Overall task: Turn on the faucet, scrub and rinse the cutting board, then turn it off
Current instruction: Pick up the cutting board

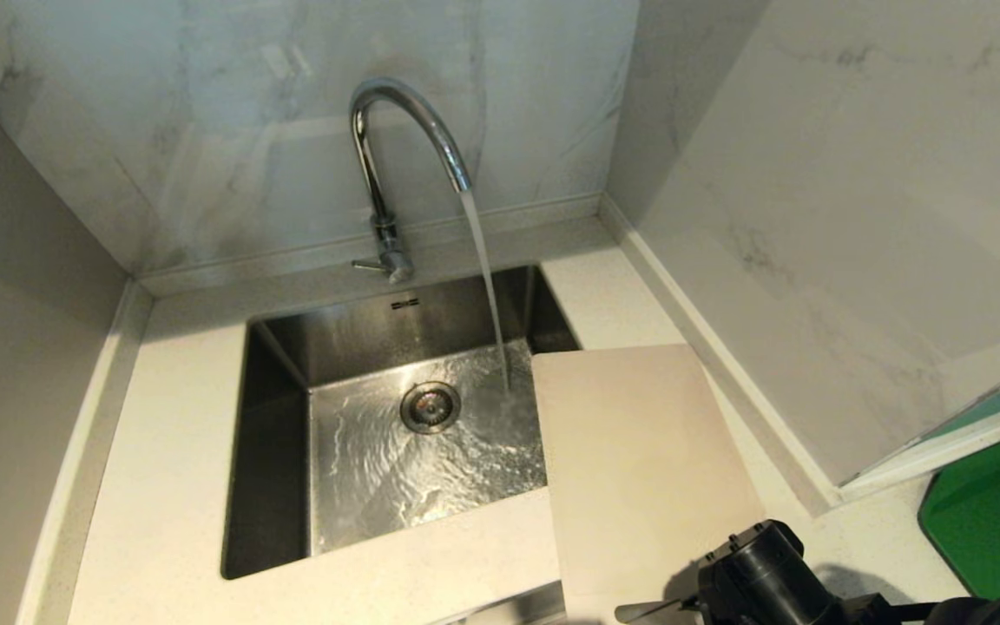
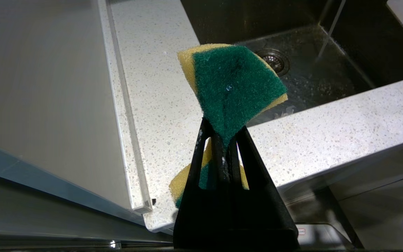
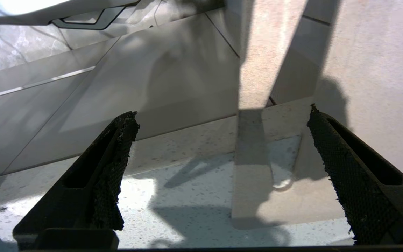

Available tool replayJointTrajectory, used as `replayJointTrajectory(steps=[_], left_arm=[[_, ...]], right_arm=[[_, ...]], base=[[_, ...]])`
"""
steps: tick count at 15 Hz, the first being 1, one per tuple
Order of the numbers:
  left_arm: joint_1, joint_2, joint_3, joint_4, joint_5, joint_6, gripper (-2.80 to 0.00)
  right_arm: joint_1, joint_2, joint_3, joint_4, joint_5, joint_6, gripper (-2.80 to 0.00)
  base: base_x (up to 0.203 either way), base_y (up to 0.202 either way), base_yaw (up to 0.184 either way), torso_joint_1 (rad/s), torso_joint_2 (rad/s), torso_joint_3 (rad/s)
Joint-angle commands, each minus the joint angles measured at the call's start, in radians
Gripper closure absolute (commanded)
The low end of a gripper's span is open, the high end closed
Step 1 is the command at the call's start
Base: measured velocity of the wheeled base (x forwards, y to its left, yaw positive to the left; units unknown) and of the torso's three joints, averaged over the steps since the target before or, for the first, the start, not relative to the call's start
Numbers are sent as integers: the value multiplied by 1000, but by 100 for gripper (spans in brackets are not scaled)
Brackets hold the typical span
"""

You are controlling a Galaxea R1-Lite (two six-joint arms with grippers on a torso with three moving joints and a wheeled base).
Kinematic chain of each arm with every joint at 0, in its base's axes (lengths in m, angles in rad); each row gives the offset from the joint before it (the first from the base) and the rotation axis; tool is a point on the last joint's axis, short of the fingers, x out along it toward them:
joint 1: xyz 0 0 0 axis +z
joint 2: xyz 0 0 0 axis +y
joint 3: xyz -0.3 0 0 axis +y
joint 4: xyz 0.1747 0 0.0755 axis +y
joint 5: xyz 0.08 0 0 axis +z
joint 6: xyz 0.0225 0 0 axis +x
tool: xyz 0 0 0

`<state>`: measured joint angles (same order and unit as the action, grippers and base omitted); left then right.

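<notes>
Water runs from the chrome faucet (image 1: pixel 396 130) into the sink; its side lever (image 1: pixel 371 266) sticks out at the base. The beige cutting board (image 1: pixel 639 469) lies flat on the counter right of the sink, its left edge overhanging the basin. My right gripper (image 3: pixel 222 112) is open just off the board's near end (image 3: pixel 310 210), where the handle slot (image 3: pixel 283 164) shows, with nothing between the fingers. In the head view, only that arm's black wrist (image 1: pixel 760 582) shows, at the bottom edge. My left gripper (image 2: pixel 222 129), out of the head view, is shut on a green-and-yellow sponge (image 2: pixel 233 87) before the counter's front edge.
The steel sink (image 1: pixel 274 451) has a wet floor and a round drain (image 1: pixel 430 406). Marble walls close the back and right side. A dark green mat (image 1: pixel 995 512) lies at the far right under a white frame (image 1: pixel 943 443). White speckled counter (image 1: pixel 170 434) surrounds the sink.
</notes>
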<state>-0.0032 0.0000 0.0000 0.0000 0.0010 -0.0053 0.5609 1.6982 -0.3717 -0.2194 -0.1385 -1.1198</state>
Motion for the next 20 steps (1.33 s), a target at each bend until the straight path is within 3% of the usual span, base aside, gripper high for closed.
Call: replayJointTrajectory(steps=[1,12,20], left_arm=[[0,0,2,0,1,-1,0],[0,0,2,0,1,-1,0],[0,0,2,0,1,-1,0]], right_arm=[[1,28,3,-18,-1,-6,-280],[-1,97,11,-83,0,-5,-280],[-1,211,56,-228,17,-5,-280]], base=[[0,0,0,0,0,0],[0,0,0,0,0,0],[0,0,0,0,0,0]])
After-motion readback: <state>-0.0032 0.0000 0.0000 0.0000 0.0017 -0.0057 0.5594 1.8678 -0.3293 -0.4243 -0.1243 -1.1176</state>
